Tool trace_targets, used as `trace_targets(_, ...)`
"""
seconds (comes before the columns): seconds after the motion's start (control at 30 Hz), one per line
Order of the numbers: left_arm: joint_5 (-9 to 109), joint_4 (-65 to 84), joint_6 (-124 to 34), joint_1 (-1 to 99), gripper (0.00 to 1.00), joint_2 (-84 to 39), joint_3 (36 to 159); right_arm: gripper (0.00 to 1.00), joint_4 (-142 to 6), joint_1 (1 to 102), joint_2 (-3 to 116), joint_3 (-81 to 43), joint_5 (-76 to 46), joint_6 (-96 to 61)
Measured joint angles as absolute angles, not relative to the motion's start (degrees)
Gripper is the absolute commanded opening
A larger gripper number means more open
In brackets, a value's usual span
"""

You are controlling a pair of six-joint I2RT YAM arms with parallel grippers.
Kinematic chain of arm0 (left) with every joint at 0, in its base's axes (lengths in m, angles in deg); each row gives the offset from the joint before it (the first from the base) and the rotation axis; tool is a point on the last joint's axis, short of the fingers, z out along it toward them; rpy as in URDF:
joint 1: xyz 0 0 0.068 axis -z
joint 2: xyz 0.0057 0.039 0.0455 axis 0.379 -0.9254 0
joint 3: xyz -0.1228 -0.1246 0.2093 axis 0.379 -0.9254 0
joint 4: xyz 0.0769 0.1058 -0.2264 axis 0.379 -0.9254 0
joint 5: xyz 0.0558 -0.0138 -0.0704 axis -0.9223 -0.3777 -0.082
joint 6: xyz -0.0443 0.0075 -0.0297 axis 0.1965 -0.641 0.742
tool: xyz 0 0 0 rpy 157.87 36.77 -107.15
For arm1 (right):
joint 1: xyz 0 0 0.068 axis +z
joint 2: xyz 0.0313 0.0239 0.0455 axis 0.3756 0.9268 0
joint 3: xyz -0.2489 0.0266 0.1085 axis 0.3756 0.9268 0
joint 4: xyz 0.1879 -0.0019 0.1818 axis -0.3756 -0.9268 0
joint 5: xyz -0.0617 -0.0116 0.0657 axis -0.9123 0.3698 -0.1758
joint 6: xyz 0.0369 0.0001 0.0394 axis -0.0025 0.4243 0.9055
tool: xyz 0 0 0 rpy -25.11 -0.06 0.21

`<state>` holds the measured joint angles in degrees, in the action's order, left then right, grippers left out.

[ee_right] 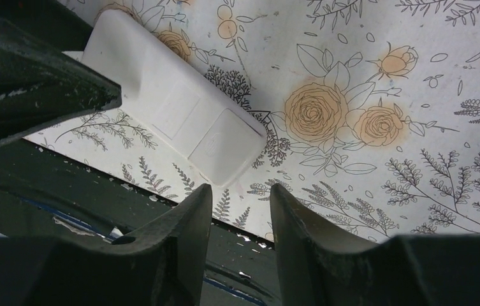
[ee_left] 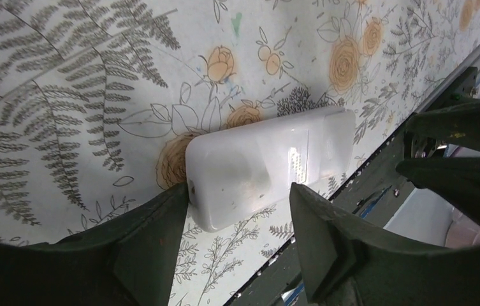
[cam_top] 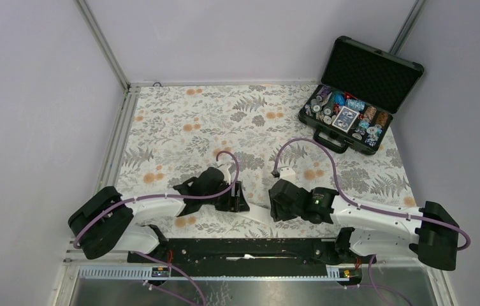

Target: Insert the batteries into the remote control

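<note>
As remote [ee_left: 269,169] lies back-up for opening | left gripper [ee_left: 238,191] part-open astride one end, unclamped, likely to brace it | right gripper [ee_right: 240,190] narrowly open, empty, beside other end

I read no text, brand or number: the remote control [ee_left: 269,166] shows a blank back, and any print inside the case [cam_top: 395,58] is too small.

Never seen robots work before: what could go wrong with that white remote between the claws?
The remote control lies back-up close to the near edge of the tablecloth; a nudge might slide it off. The left gripper straddles just one end, so closing could twist it. The right gripper hangs close by; the arms might bump.
</note>
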<state>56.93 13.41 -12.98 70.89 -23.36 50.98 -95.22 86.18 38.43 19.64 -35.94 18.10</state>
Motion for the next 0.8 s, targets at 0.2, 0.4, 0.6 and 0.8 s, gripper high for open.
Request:
trace_targets(0.2,57.2,17.63,-10.33,72.71,0.6,-22.09,47.61,0.42,-95.09,86.18,39.66,19.88,-36.14,20.11)
trace_targets(0.4,57.39,21.26,-7.82,74.41,0.57,-21.77,45.36,0.41,-95.05,86.16,39.77,20.79,-37.62,22.5)
trace_targets(0.6,57.5,22.5,-6.37,75.39,0.55,-21.0,43.92,0.39,-94.85,86.14,41.01,21.87,-39.2,24.88)
trace_targets(0.8,57.52,23.03,-6.09,75.55,0.54,-20.69,43.33,0.37,-94.83,86.05,42.63,22.37,-40.24,26.47)
